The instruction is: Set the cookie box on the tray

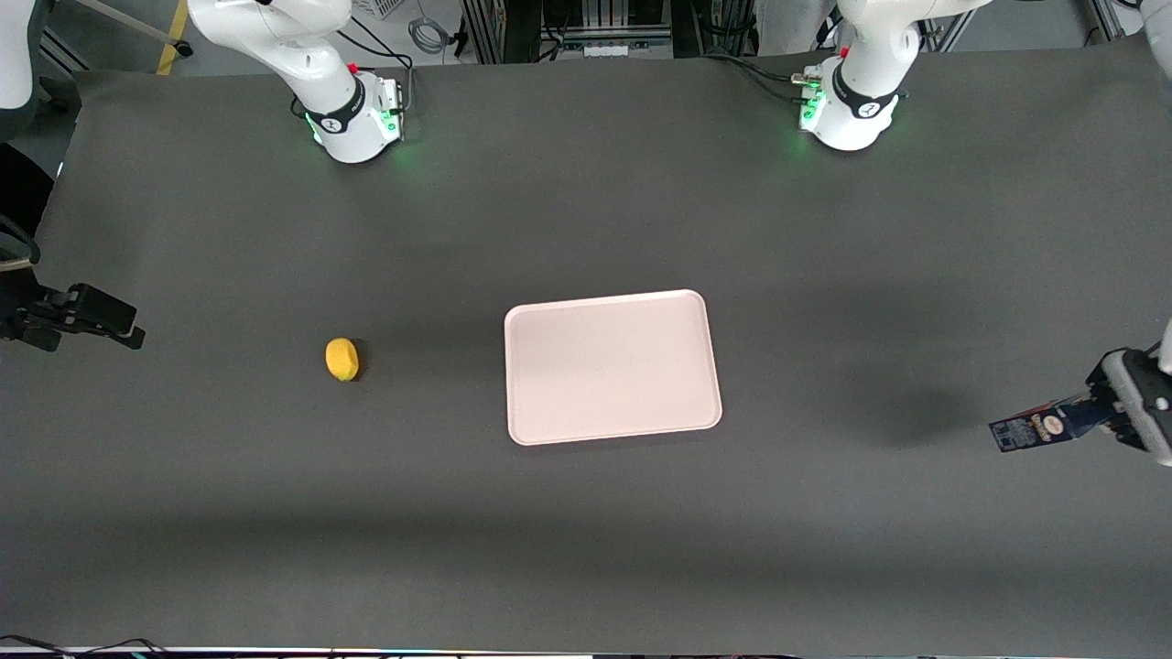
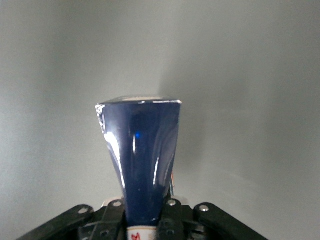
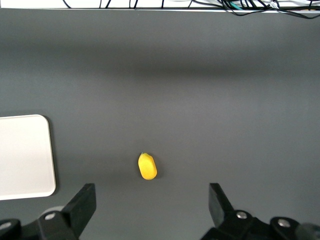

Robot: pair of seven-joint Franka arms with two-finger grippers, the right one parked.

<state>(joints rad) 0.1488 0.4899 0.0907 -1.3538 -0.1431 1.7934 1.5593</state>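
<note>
The cookie box (image 2: 142, 165) is clamped in the left gripper (image 1: 1094, 416), raised well apart from the tray (image 1: 612, 366) toward the working arm's end. Grasping is done; carrying and setting it on the tray remain.

The slim dark navy cardboard cookie box (image 2: 142, 160) has a glossy skin with bright streaks and a creased end, clamped in the black, matt-looking plastic gripper (image 2: 145, 220) at the working arm's end of the matt dark grey table cover (image 1: 586, 549). The pale pink tray (image 1: 612, 366) looks smooth, satin plastic.
</note>
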